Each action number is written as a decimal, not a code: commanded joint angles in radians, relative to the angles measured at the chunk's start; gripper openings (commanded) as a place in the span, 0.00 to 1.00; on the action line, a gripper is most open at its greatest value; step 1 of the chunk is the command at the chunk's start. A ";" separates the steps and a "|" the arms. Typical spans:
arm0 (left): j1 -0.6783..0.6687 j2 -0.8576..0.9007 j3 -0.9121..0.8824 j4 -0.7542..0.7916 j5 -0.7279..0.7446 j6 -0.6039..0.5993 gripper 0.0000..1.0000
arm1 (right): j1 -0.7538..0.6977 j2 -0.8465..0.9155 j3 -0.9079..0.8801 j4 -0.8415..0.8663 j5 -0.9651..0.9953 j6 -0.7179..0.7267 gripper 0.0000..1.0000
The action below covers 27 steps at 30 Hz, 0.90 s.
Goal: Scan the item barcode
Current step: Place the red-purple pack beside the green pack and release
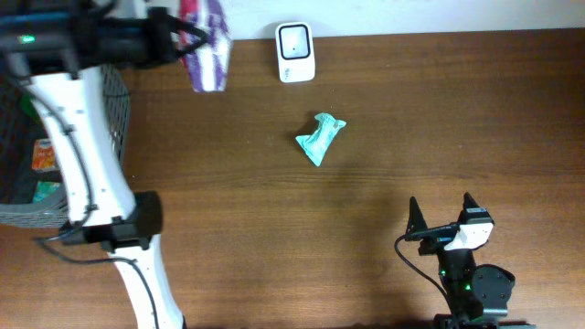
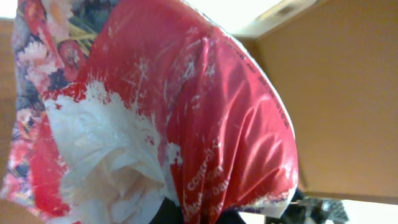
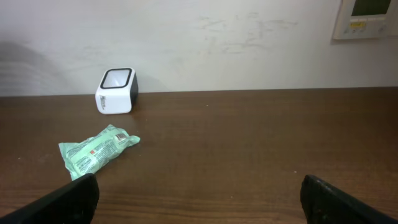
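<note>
Overhead view is showing the left fingers (image 1: 183, 38) squeezing shut on a red packet (image 1: 207, 53) with flowers on it, holding it up off the counter (image 1: 228, 210). The white scanner (image 1: 295, 52) is sitting just past the packet, on the far side from those fingers, with a small gap between. A wire basket (image 1: 117, 91) is sitting back behind the fingers, beside that arm. The right fingers (image 1: 413, 215) are standing wide apart with nothing in them. A green packet (image 1: 320, 139) is lying well ahead of them.

Left wrist view is filling up with the red packet (image 2: 205, 112). It is so close that the fingers themselves are hiding. No barcode is showing on this side, and I cannot tell where it is.

Right wrist view is looking out between the right fingers (image 3: 74, 199), open and empty. The green packet (image 3: 98, 149) is lying ahead and to the left of them. The scanner (image 3: 116, 91) is sitting farther ahead, near the wall.

I think the step in hand is bringing the red packet to the scanner. The next move is letting the packet go onto the counter, near the green packet.
</note>
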 commanded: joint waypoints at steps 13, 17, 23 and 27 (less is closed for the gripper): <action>-0.560 -0.005 -1.006 0.655 -1.101 -0.684 0.02 | 0.008 -0.006 -0.007 -0.003 0.004 0.008 0.99; -0.591 -0.004 -1.120 0.743 -1.030 -0.684 0.09 | 0.008 -0.006 -0.007 -0.003 0.004 0.008 0.99; -0.663 -0.004 -1.111 0.786 -1.011 -0.684 0.29 | 0.008 -0.006 -0.007 -0.003 0.004 0.008 0.99; -0.641 -0.004 -1.028 0.782 -1.011 -0.683 0.39 | 0.008 -0.006 -0.007 -0.003 0.004 0.008 0.99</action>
